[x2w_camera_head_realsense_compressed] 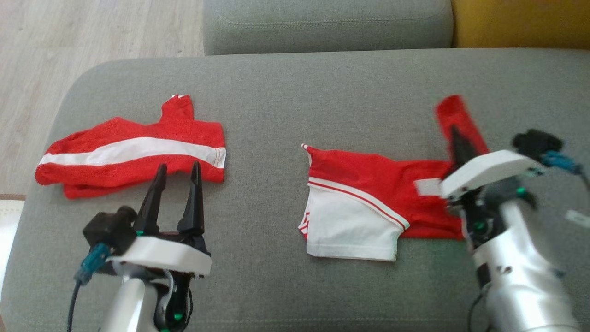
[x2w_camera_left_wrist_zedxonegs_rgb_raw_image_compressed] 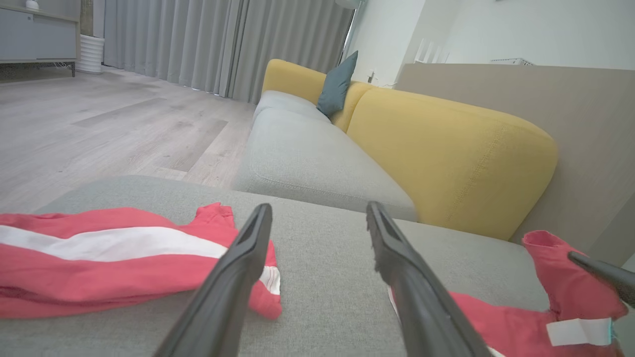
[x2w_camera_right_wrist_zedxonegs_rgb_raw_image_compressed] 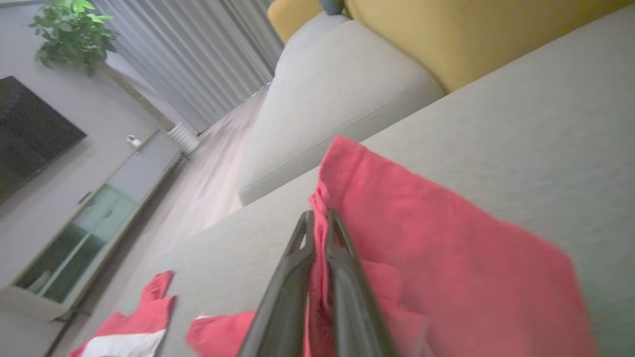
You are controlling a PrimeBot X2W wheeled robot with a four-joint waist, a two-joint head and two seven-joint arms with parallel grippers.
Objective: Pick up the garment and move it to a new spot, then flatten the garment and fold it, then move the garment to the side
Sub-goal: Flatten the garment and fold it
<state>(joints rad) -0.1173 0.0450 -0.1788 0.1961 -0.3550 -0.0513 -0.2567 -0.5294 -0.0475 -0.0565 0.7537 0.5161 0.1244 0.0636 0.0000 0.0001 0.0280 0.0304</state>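
The garment (x2w_camera_head_realsense_compressed: pixel 368 184) is red with a white panel and thin stripes, lying on the right half of the grey cushion (x2w_camera_head_realsense_compressed: pixel 295 87). My right gripper (x2w_camera_head_realsense_compressed: pixel 456 131) is shut on its far right corner and holds a red flap up off the cushion. In the right wrist view the two fingers (x2w_camera_right_wrist_zedxonegs_rgb_raw_image_compressed: pixel 320 215) pinch the red cloth (x2w_camera_right_wrist_zedxonegs_rgb_raw_image_compressed: pixel 421 238) between them. My left gripper (x2w_camera_head_realsense_compressed: pixel 179 167) hovers open with nothing between its fingers, just in front of a second red garment. The left wrist view shows its spread fingers (x2w_camera_left_wrist_zedxonegs_rgb_raw_image_compressed: pixel 317 208) above bare cushion.
The second red garment (x2w_camera_head_realsense_compressed: pixel 133 154), with a broad white band, lies crumpled on the cushion's left half. Another grey seat (x2w_camera_head_realsense_compressed: pixel 322 23) and a yellow backrest (x2w_camera_head_realsense_compressed: pixel 521 23) lie beyond. Wooden floor (x2w_camera_head_realsense_compressed: pixel 69 41) drops off past the cushion's left edge.
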